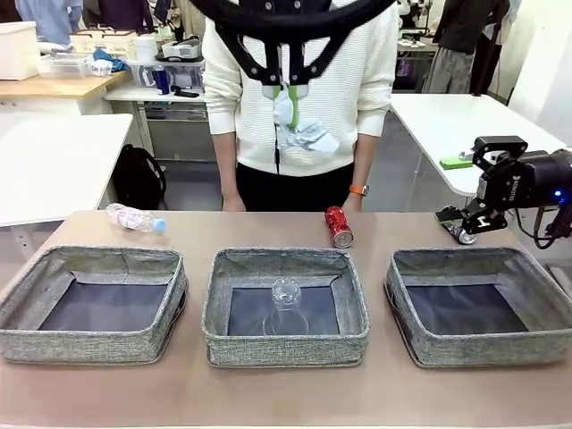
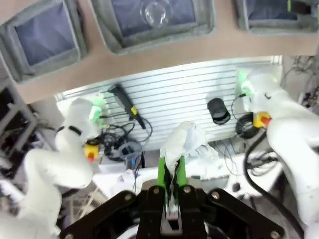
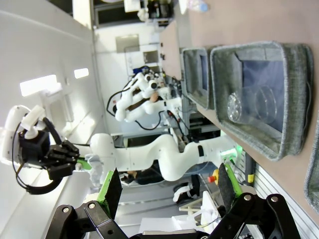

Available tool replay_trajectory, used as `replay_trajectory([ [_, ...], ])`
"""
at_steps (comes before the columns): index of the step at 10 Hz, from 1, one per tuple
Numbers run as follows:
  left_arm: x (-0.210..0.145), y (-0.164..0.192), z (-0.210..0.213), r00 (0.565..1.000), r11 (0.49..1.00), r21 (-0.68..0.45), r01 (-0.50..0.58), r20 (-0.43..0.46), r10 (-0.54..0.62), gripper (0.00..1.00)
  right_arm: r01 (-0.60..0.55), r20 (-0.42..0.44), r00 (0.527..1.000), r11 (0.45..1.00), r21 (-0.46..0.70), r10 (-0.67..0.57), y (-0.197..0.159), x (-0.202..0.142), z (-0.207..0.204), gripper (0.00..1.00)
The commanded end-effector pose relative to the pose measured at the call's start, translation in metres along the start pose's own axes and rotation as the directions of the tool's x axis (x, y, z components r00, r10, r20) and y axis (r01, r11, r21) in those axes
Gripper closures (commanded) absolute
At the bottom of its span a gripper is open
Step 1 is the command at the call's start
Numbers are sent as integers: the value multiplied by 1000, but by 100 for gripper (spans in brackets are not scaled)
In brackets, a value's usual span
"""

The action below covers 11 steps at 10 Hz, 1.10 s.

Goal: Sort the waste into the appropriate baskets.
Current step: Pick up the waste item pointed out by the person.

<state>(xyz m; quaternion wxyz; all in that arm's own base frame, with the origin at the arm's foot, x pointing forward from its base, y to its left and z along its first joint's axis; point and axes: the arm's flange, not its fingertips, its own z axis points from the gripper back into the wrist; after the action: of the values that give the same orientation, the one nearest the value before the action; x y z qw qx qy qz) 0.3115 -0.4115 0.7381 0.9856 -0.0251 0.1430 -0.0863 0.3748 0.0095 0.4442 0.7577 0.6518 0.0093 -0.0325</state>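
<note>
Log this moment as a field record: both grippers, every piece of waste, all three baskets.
left gripper: shut on crumpled paper, held high over the table
right gripper: open, holding nothing, at the table's right side
clear cup: inside the middle basket
bottle: lying on the table beyond the left basket
red can: on the table beyond the middle basket
left basket, right basket: no waste inside
person: standing at the far side
</note>
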Motion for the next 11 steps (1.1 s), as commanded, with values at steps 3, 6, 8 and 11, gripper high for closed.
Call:
replay_trajectory([
  [3,11,-13,58,998,1000,10,-2,-62,2,93,-5,-6,1000,1000,9,5,3,1,0,0],
  [6,7,1,14,999,1000,9,-6,-48,7,93,-5,-6,1000,1000,9,5,3,1,0,0],
  [8,7,1,14,999,1000,9,-6,-48,7,93,-5,-6,1000,1000,9,5,3,1,0,0],
  [11,7,1,14,999,1000,9,-6,-48,7,93,-5,-6,1000,1000,9,5,3,1,0,0],
])
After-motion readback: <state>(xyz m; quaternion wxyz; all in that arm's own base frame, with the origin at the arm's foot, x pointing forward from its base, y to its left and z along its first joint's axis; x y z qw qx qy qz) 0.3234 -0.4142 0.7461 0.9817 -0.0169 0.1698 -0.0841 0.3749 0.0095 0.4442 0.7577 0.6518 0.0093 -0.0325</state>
